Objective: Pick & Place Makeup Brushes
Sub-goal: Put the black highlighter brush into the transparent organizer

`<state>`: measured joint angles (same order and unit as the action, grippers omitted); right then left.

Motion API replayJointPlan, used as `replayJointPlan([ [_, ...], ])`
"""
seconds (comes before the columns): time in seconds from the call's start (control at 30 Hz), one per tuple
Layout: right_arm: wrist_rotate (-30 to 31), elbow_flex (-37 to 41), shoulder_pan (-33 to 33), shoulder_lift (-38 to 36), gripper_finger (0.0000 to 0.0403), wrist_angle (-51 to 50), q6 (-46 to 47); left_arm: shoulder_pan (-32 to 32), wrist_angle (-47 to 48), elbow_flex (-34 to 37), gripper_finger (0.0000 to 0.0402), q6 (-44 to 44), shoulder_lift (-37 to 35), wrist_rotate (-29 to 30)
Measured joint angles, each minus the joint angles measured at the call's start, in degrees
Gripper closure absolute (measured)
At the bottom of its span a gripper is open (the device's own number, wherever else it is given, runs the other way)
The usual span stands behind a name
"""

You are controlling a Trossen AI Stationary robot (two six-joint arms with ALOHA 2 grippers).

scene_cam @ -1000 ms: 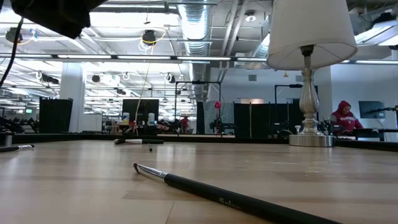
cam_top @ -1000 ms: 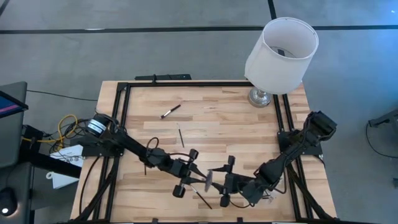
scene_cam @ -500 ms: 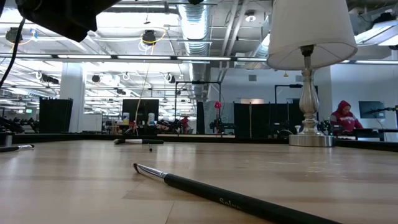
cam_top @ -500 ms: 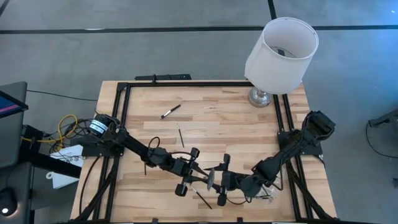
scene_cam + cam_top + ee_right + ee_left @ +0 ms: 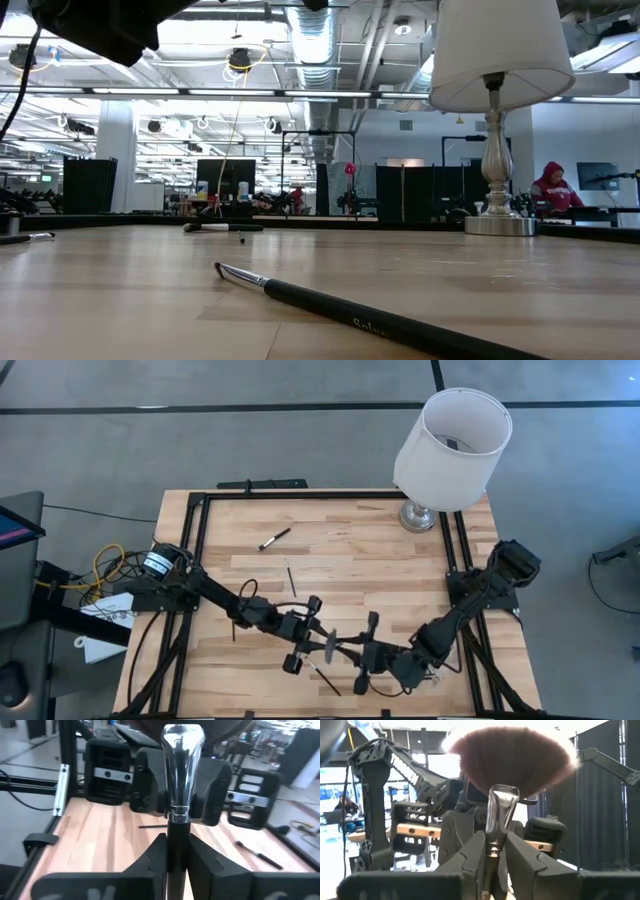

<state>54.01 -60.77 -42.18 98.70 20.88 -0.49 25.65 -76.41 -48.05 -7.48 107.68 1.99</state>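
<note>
**Fan brush caught between two grips, above the table's near middle**

Found the fan brush (image 5: 333, 650) off the wood, bridged between both arms at the front centre of the table (image 5: 400, 560). Left gripper (image 5: 494, 845) pressed shut on it just under the silver ferrule (image 5: 502, 805), with the fluffy head (image 5: 512, 757) spread wide beyond the fingertips. Right gripper (image 5: 177, 845) pinched onto the black handle (image 5: 177, 827) below that same ferrule.

Judged light, with a stiff, slim, glossy handle, and so likely to twist or slip in a loose pinch. Judged soft and easily crushed at the bristles, so best never squeezed there. Best taken on the handle close to the ferrule, where both sets of fingers sat.

Counted other slim brushes flat on the wood: one pale-tipped (image 5: 273, 539) toward the back, one thin (image 5: 291, 580) nearer the middle, one (image 5: 325, 680) under the grippers. Judged harder to lift, lying so low.

Left the lamp (image 5: 450, 445) standing at the back right corner.
</note>
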Motion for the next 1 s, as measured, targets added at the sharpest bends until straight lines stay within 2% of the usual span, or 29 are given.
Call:
replayJointPlan([
  [0.1,4.66,0.02,-1.60,-0.23,0.0368,-0.88,-0.68,-0.04,0.38,0.05,0.0325,0.60,-0.01,1.64],
  [0.3,18.75,0.00,-6.11,-0.71,0.0365,-1.89,-2.23,0.20,1.63,0.29,0.0309,0.65,0.03,2.54],
  [0.4,23.21,-0.02,-9.14,-2.01,0.0365,-6.32,1.36,0.30,4.20,2.16,0.0299,0.66,-1.82,4.36],
  [0.5,24.00,-0.02,-12.63,-4.18,0.0365,-19.42,14.97,0.42,8.94,5.83,0.0287,1.98,-7.14,6.09],
  [0.6,23.11,-0.02,-15.80,-6.49,0.0365,-38.33,37.31,0.27,13.11,10.42,0.0275,4.34,-13.16,7.13],
  [0.7,18.72,0.00,-17.96,-8.24,0.0365,-56.96,60.61,0.71,14.33,15.14,0.0267,7.45,-19.02,7.18],
  [0.77,14.79,0.00,-19.07,-9.08,0.0362,-66.53,72.77,1.31,14.34,18.16,0.0265,8.08,-22.40,7.29],
  [0.87,10.34,0.00,-20.28,-10.51,0.0360,-76.28,83.58,2.27,14.62,21.80,0.0265,8.98,-26.29,8.79],
  [1.0,9.57,0.00,-23.12,-13.35,0.0362,-81.79,89.53,3.58,14.46,25.38,0.0270,9.86,-29.47,11.24],
])
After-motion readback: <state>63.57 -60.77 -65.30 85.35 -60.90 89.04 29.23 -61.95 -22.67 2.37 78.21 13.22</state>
